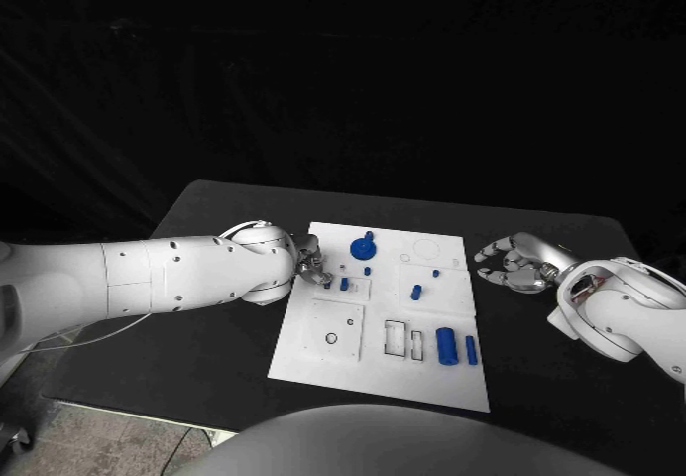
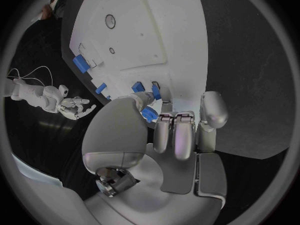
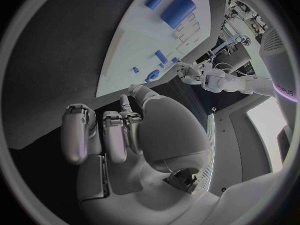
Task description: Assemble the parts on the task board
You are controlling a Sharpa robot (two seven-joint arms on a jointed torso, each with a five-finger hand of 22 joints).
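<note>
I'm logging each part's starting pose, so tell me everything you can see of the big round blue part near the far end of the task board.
The round blue part looks like a disc-shaped plastic knob, with a short stem or handle sticking out of it on the far side. It sits near the task board's far end, toward the left. The left robot hand is close beside it but not touching; its fingers are at smaller blue parts nearer the robot. Whether the knob is seated in a socket cannot be told.
</note>
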